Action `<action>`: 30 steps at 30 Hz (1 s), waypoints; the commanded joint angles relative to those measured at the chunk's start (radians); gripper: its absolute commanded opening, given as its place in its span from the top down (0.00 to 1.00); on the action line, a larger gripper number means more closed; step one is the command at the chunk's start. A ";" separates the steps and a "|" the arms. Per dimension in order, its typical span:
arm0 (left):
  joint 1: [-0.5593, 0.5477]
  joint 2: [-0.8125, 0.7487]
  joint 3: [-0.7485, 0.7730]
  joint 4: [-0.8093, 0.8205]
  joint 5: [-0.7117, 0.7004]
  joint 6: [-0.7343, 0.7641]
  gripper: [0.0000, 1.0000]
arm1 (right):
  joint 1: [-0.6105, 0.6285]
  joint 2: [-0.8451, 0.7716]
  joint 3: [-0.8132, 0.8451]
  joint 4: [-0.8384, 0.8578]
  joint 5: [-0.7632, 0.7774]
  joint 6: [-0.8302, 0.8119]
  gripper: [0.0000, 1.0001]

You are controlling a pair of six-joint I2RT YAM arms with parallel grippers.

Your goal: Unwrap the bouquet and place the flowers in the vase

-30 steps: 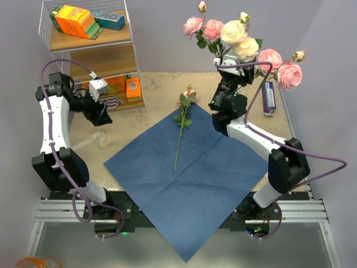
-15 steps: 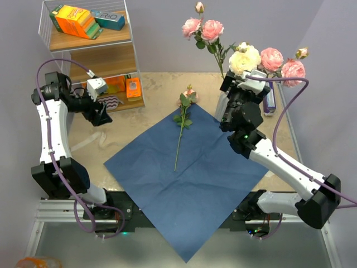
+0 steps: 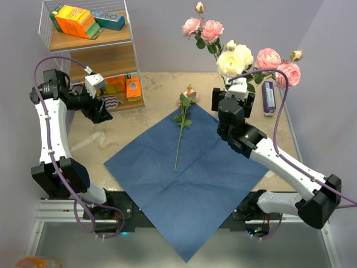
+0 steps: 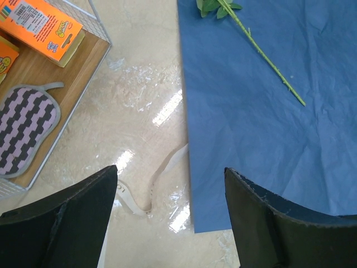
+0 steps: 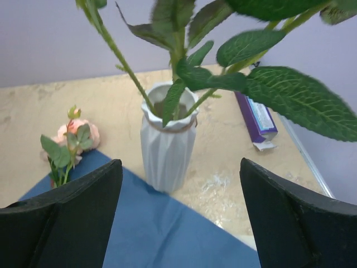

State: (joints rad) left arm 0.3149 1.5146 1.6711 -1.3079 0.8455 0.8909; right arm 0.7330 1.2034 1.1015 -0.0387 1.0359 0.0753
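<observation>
Right gripper (image 5: 179,187): my jaws spread, empty, facing the vase (image 5: 166,148) near the table's (image 3: 153,106) far edge.
Flowers (image 3: 237,56): in vase.
Loose rose (image 3: 179,131): blue paper's (image 3: 189,184) far corner.
Left gripper (image 4: 170,181): spread, empty.
Technique, my judgement: pinch stem mid-length, lift gently.

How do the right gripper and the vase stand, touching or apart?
Apart. Right wrist view shows table and blue paper either side of the vase, separating it from the open right gripper.

Teal box (image 3: 110,20), top shelf (image 3: 70,42): large pale letters, perhaps "RO", uncertain. Orange box (image 4: 46,28): printing unreadable. Purple box (image 5: 255,120): label too blurred.
</observation>
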 commanded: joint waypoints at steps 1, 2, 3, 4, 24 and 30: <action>0.010 0.002 0.029 -0.007 0.043 -0.018 0.18 | 0.005 -0.077 0.003 -0.180 -0.104 0.139 0.14; 0.012 0.005 0.027 -0.007 0.044 -0.017 0.18 | 0.005 -0.083 -0.009 -0.194 -0.112 0.145 0.14; 0.010 0.007 0.027 -0.007 0.047 -0.020 0.18 | 0.011 -0.085 -0.012 -0.210 -0.122 0.159 0.14; 0.012 0.006 0.027 -0.007 0.049 -0.020 0.19 | 0.020 -0.084 -0.017 -0.234 -0.132 0.159 0.16; 0.012 0.006 -0.007 -0.007 0.061 0.005 0.18 | 0.319 0.042 -0.253 0.019 -0.079 0.053 0.21; 0.012 0.004 -0.013 -0.005 0.059 0.008 0.18 | 0.319 0.298 -0.111 -0.056 -0.142 0.234 0.21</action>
State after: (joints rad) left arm 0.3149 1.5249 1.6646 -1.3079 0.8768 0.8829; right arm 1.0519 1.3876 0.8658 -0.0620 0.9176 0.1505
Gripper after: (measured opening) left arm 0.818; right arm 0.791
